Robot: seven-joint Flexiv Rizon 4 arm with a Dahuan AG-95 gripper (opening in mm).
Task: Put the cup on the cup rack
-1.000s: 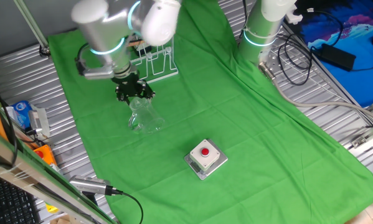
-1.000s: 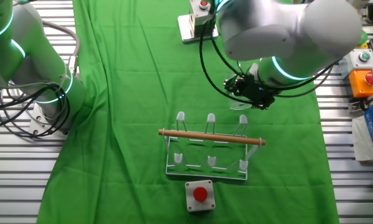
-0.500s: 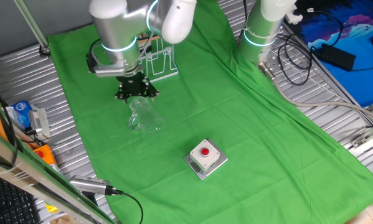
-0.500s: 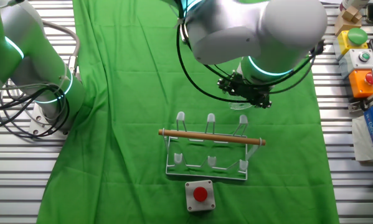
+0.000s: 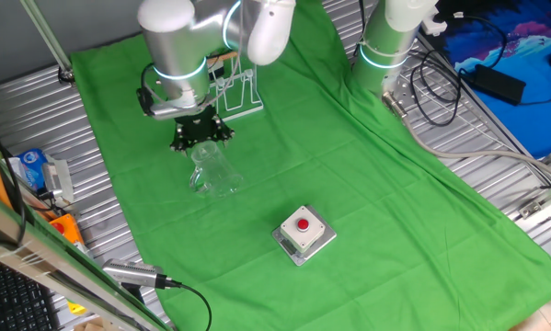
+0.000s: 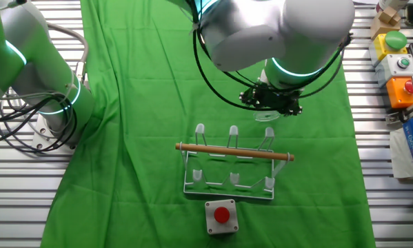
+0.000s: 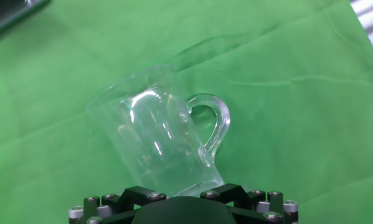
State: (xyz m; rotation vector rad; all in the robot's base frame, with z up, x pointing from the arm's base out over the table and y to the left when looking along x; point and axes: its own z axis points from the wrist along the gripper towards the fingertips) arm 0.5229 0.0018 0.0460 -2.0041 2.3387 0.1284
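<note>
Hand view gives you the clearest look: the cup lies on its side on the green cloth, directly ahead of the gripper. Its long axis runs away from the hand and leans up and to the left, and its handle faces right. The fingers are spread.

One fixed view shows the gripper hanging just above and behind the cup, with the cup rack close behind the arm, toward the far edge of the cloth. A red-button box sits well apart, nearer the front.

The other fixed view hides most of the cup behind the arm, but shows the cup rack plainly, its wooden bar running left to right.
</note>
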